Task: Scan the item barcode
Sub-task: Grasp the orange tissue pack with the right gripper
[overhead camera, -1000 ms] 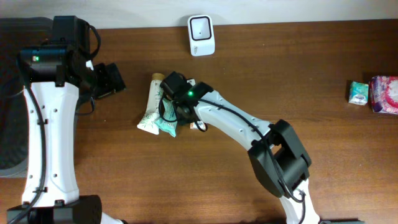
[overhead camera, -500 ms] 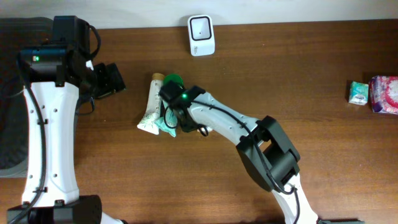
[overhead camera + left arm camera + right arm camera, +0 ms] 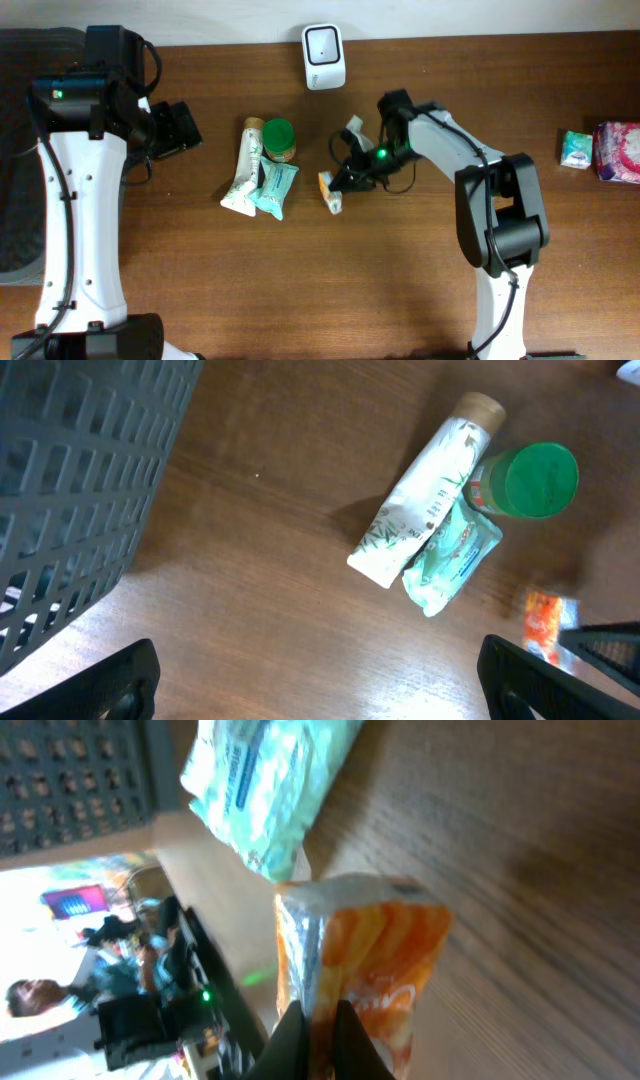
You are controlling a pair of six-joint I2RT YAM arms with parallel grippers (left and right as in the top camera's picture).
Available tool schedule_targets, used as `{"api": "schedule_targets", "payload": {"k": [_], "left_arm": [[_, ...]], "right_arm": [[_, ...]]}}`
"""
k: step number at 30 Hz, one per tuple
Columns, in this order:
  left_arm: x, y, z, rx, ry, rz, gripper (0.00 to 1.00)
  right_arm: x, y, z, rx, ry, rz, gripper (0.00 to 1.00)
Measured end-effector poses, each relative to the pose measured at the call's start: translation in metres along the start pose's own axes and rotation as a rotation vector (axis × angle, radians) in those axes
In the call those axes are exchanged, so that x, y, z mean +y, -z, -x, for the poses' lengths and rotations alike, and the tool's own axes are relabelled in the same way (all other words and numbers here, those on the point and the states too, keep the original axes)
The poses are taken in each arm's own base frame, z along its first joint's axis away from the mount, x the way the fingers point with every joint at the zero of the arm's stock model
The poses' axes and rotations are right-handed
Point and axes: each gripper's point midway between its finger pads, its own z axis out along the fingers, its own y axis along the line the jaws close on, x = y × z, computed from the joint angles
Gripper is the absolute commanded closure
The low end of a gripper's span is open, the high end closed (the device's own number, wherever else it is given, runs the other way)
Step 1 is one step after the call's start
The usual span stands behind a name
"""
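The item, a small orange packet (image 3: 331, 190), hangs just above the table right of the pile, with my right gripper (image 3: 344, 179) shut on its edge. In the right wrist view the two fingers (image 3: 300, 1045) pinch the packet's (image 3: 380, 955) crimped seam. The packet also shows blurred at the left wrist view's right edge (image 3: 545, 622). No barcode is visible on it. The white scanner (image 3: 323, 56) stands at the table's back edge, above and left of the packet. My left gripper (image 3: 176, 128) hovers open at the left, holding nothing (image 3: 320, 690).
A white tube (image 3: 243, 170), a green-lidded jar (image 3: 279, 140) and a teal wipes pack (image 3: 275, 190) lie together left of the packet. A grey basket (image 3: 80, 490) sits at the far left. A teal pack (image 3: 575, 150) and a pink pack (image 3: 618, 152) lie at the far right.
My right gripper shut on the orange packet at the pile and swung right with it, uncovering the jar and wipes pack. The left arm has not moved.
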Motion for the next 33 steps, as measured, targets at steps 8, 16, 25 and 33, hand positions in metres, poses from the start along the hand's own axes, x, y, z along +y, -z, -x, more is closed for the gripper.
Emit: {"api": "schedule_targets", "payload": {"k": [8, 16, 25, 33], "left_arm": [[0.0, 0.0, 0.0, -0.001, 0.0, 0.0, 0.01], [0.0, 0.0, 0.0, 0.0, 0.0, 0.0, 0.01], [0.0, 0.0, 0.0, -0.001, 0.0, 0.0, 0.01], [0.0, 0.0, 0.0, -0.001, 0.0, 0.0, 0.01]], "right_arm": [[-0.056, 0.046, -0.003, -0.096, -0.176, -0.038, 0.9], [-0.104, 0.089, -0.034, -0.032, -0.386, -0.324, 0.66], [-0.056, 0.086, -0.014, 0.031, -0.161, -0.357, 0.47], [-0.066, 0.034, -0.005, 0.03, -0.037, -0.418, 0.57]]}}
